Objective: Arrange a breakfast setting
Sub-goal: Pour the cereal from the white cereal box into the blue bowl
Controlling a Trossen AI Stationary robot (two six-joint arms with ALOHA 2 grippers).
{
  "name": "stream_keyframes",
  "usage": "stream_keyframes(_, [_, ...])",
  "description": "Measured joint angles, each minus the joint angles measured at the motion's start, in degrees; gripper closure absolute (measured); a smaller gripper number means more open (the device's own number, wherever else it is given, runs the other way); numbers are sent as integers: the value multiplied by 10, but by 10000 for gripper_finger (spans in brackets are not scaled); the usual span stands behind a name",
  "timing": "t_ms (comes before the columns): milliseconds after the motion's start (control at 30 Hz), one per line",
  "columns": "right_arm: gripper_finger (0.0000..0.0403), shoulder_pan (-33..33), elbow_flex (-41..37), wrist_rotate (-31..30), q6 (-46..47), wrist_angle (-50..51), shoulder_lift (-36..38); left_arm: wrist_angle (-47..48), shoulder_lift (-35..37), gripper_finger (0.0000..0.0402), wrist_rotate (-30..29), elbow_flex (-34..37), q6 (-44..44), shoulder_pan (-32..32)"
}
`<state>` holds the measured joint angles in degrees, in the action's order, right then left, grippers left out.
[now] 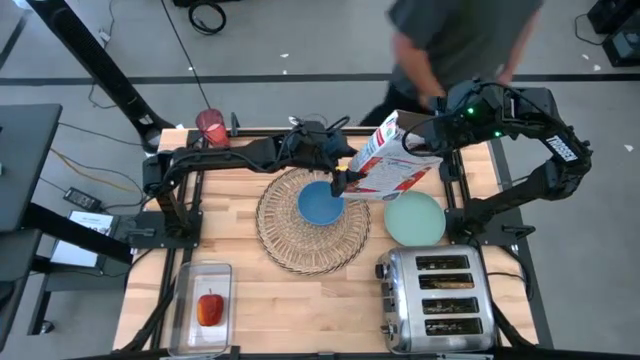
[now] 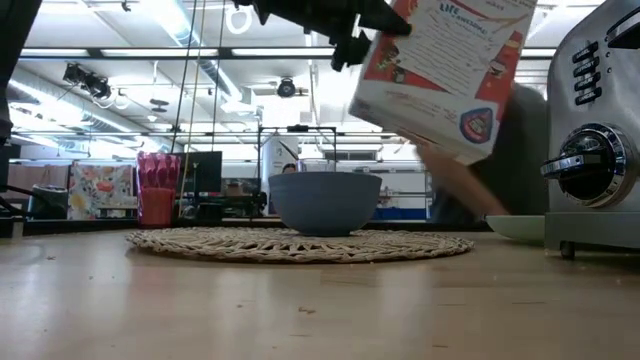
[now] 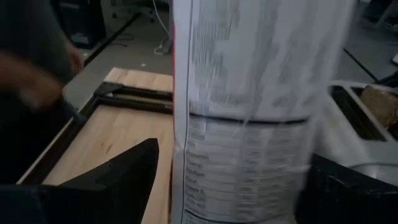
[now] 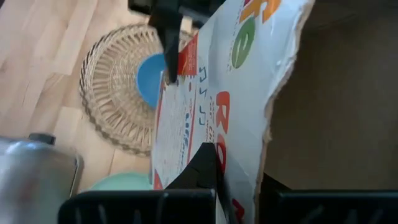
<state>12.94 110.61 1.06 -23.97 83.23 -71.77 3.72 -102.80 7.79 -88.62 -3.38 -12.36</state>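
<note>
A red-and-white cereal box (image 1: 395, 160) hangs tilted above the table, its lower end over the small blue bowl (image 1: 320, 205). The bowl stands on the round woven placemat (image 1: 300, 245). My left gripper (image 1: 343, 183) is shut on the box's lower end and my right gripper (image 1: 432, 140) on its upper, torn-open end. The mint-green plate (image 1: 415, 218) lies right of the mat. The red-filled glass (image 1: 212, 127) stands at the far left. The red apple (image 1: 210, 308) lies in a clear tray. A toast slice (image 3: 379, 102) sits in a toaster slot. The spoon is out of view. My left gripper pinches the box's lower end between its two fingers (image 3: 124, 177), one on each narrow side, with the nutrition panel (image 3: 242, 168) facing the wrist. The fingers come level from the table's left. The box is lifted clear and tilted over the bowl. My right gripper holds the box's wall by its torn open edge (image 4: 249, 155). One finger (image 4: 205, 168) lies on the printed outside, and the other seems to be on the brown inside. It comes from the table's right and far side. The box slopes down away from it toward the bowl.
The chrome four-slot toaster (image 1: 440, 300) stands at the near right, close to the plate. A person (image 1: 460, 40) stands at the far edge with a hand near my right arm. Bare wood lies at the near middle (image 1: 300, 310) between the tray and the toaster.
</note>
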Motion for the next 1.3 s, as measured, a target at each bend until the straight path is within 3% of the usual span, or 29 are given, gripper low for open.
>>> stream_keyframes(267, [403, -3, 0, 1, 0, -53, 6, 24, -1, 96, -2, 0, 48, 7])
stream_keyframes(567, [398, -2, 0, 0, 2, -62, 8, 20, 0, 198, -11, 0, 42, 8])
stream_keyframes(667, [382, -2, 0, -4, 15, -69, 9, 17, 1, 204, -19, 0, 41, 8])
stream_keyframes(933, [275, -2, 4, -25, 65, -145, 32, 29, 27, 205, -23, -8, 41, 8])
stream_keyframes(1133, [175, -2, 57, -25, 65, -286, 76, 59, 81, 205, -30, -37, 60, 7])
stream_keyframes(1300, [112, -1, 55, -25, 74, -362, 120, 82, 132, 204, -31, -78, 83, 8])
